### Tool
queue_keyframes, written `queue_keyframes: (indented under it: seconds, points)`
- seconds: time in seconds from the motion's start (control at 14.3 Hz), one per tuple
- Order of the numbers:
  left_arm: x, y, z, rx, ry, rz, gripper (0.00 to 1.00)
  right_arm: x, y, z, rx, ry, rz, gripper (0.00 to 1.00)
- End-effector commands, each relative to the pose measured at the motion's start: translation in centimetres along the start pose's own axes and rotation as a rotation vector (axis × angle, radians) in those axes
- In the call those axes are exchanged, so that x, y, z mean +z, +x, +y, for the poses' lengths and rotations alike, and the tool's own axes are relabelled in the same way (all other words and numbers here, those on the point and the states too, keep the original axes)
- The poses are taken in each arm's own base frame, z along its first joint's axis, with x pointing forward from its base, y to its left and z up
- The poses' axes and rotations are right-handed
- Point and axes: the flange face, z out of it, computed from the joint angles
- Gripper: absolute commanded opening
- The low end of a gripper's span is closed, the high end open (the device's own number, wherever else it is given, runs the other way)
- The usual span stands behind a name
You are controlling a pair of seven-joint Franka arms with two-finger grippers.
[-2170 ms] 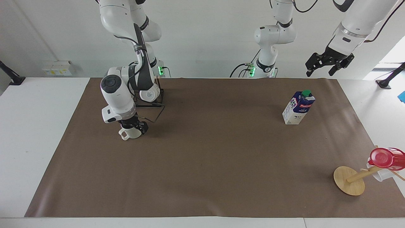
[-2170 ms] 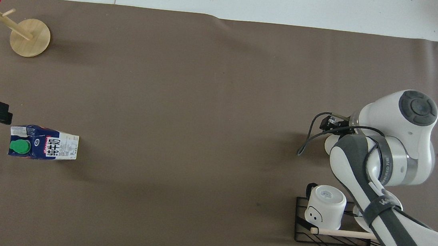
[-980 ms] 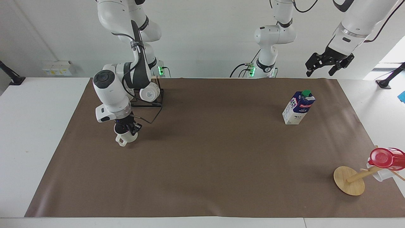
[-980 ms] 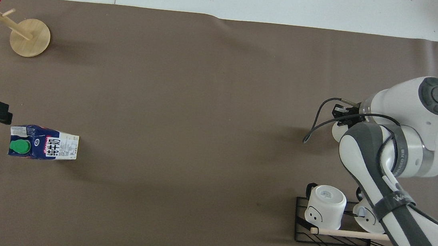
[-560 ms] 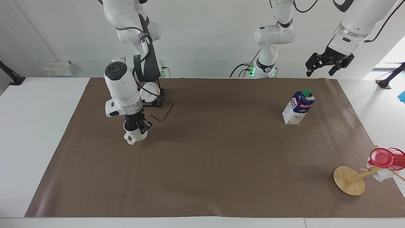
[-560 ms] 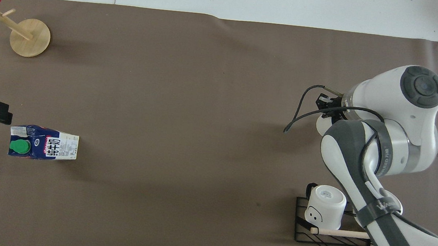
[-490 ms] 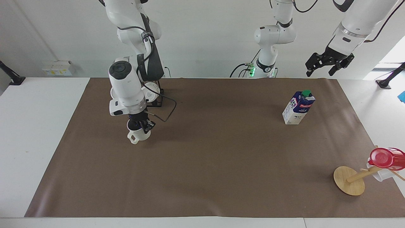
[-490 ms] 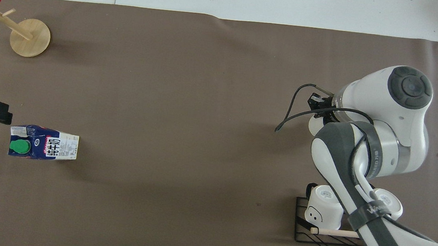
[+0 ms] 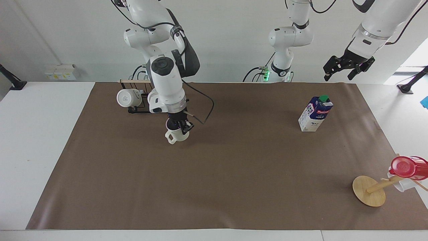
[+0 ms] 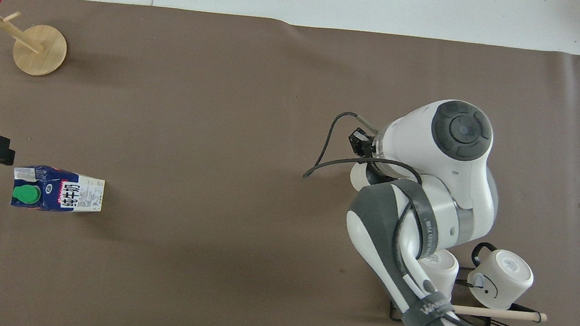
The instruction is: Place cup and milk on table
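My right gripper (image 9: pixel 179 127) is shut on the rim of the cup (image 9: pixel 177 136), an off-white mug with its handle toward the right arm's end. It holds the cup upright, low over the brown mat (image 9: pixel 234 174) of the table (image 9: pixel 33 134), beside the wire rack. In the overhead view my right arm covers most of the cup (image 10: pixel 359 177). The milk (image 9: pixel 315 113) stands upright on the mat toward the left arm's end and also shows in the overhead view (image 10: pixel 57 196). My left gripper (image 9: pixel 338 75) waits open in the air, above and beside the milk.
A black wire rack (image 9: pixel 140 109) with a wooden bar holds white mugs (image 9: pixel 126 98) near the right arm's base; two show from overhead (image 10: pixel 502 279). A wooden mug tree (image 9: pixel 369 191) with a red cup (image 9: pixel 408 167) stands at the left arm's end, far from the robots.
My right arm has carried the cup from the right arm's end of the mat toward the middle, past the rack. The milk and my left arm have not moved.
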Motion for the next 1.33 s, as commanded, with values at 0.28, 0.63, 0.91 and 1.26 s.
queue_keyframes:
  seconds: [0.28,0.63,0.91,1.26]
  points:
    - [0.1,-1.3,-0.8,-0.008,-0.007,-0.015,1.0,4.8,-8.0,-5.2,0.108,-0.005,0.022,0.0]
    - [3.7,-3.9,-1.7,-0.013,-0.002,0.022,1.0,6.4,-10.3,-7.1,0.112,-0.015,0.052,0.0]
    - [6.3,-3.6,-2.7,0.015,0.0,0.064,1.0,6.1,-10.6,-7.4,0.13,0.009,0.055,0.0]
    - [10.6,-4.2,-2.4,0.032,0.007,0.134,1.0,6.9,-10.6,-7.0,0.119,-0.008,0.061,0.0]
